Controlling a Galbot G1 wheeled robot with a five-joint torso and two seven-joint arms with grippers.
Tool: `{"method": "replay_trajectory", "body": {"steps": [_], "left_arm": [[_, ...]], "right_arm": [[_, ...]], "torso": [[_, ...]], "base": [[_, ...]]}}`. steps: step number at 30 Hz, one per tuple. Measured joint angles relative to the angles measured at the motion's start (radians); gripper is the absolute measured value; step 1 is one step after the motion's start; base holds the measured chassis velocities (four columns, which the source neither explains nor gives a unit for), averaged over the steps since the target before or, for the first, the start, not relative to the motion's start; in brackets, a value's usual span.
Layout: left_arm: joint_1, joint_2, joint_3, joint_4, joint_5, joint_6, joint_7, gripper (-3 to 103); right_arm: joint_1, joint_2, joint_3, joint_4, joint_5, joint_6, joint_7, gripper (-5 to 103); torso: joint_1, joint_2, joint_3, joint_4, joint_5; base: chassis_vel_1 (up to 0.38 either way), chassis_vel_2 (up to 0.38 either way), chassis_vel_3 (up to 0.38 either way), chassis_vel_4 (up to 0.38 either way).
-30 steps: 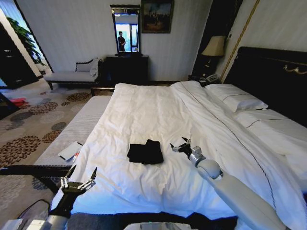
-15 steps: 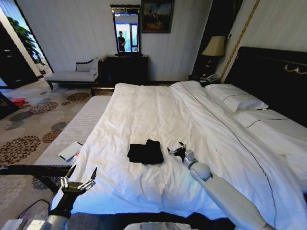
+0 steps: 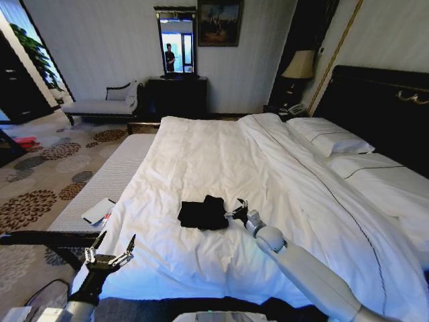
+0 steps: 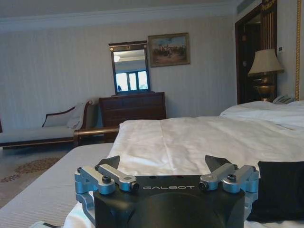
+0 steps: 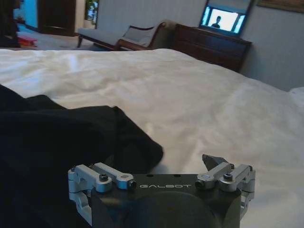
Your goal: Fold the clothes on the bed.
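- Reaching low over the bed (image 3: 201,147), the right hand (image 3: 234,212) sits at the right edge of the top (image 3: 203,212); its fingers are spread open, one over the black cloth and one over the white duvet (image 3: 281,201), and nothing is gripped.
- Seen from the right wrist, the top (image 5: 57,142) lies bunched just ahead of that hand (image 5: 161,164), with a loose corner poking out between the fingers; the risk I judge most likely is a shallow pinch on that corner alone, so one layer lifts and the bundle unrolls instead of folding.
- Duvet is touching the cloth on every side; closing too low could catch white cover along with the top and drag both, wrinkling the surface and shifting the garment.
- Soft bedding gives under pressure; pressing down could sink the top into a hollow and hide its edge.
- The left hand (image 3: 109,259) hangs open at the near left corner of the bed, well apart from the top; with nothing pinning the far side, a sideways pull would likely slide the whole garment rather than crease it.
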Motion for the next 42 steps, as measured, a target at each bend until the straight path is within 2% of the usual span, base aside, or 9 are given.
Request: {"method": "replay_trajectory", "body": {"steps": [9,14,18,19,23,26,35,38,42], "left_arm": [[0.000,0.000,0.000,0.000,0.000,0.000,0.000,100],[0.000,0.000,0.000,0.000,0.000,0.000,0.000,100],[0.000,0.000,0.000,0.000,0.000,0.000,0.000,100],[0.000,0.000,0.000,0.000,0.000,0.000,0.000,100],[0.000,0.000,0.000,0.000,0.000,0.000,0.000,100],[0.000,0.000,0.000,0.000,0.000,0.000,0.000,100],[0.000,0.000,0.000,0.000,0.000,0.000,0.000,100],[0.000,0.000,0.000,0.000,0.000,0.000,0.000,100],[0.000,0.000,0.000,0.000,0.000,0.000,0.000,100]], "right_arm": [[0.156,0.002,-0.115,-0.007,0.053,-0.027,0.014,100],[0.232,0.041,-0.198,-0.076,0.056,-0.029,0.019,100],[0.260,0.144,-0.278,-0.171,0.044,-0.032,0.032,100],[0.260,0.144,-0.278,-0.171,0.044,-0.032,0.032,100],[0.309,0.261,-0.322,-0.200,0.061,-0.049,0.051,100],[0.341,0.286,-0.340,-0.213,0.072,-0.050,0.054,100],[0.314,0.286,-0.335,-0.235,0.057,-0.037,0.050,100],[0.259,0.325,-0.287,-0.269,0.002,-0.011,0.033,100],[0.239,0.335,-0.225,-0.249,0.029,0.000,0.037,100]], "torso": [[0.000,0.000,0.000,0.0001,-0.0002],[0.000,0.000,0.000,-0.0001,-0.0004],[0.000,0.000,0.000,-0.0004,-0.0002],[0.000,0.000,0.000,-0.0004,-0.0002],[0.000,0.000,0.000,0.0007,-0.0001],[0.000,0.000,0.000,0.0005,-0.0004],[0.000,0.000,0.000,-0.0005,-0.0001],[0.000,0.000,0.000,-0.0003,0.0003],[0.000,0.000,0.000,0.0005,0.0001]], "base": [[0.000,0.000,0.000,0.000],[0.000,0.000,0.000,0.000],[0.000,0.000,0.000,0.000],[0.000,0.000,0.000,0.000],[0.000,0.000,0.000,0.000],[0.000,0.000,0.000,0.000],[0.000,0.000,0.000,0.000],[0.000,0.000,0.000,0.000],[0.000,0.000,0.000,0.000]]}}
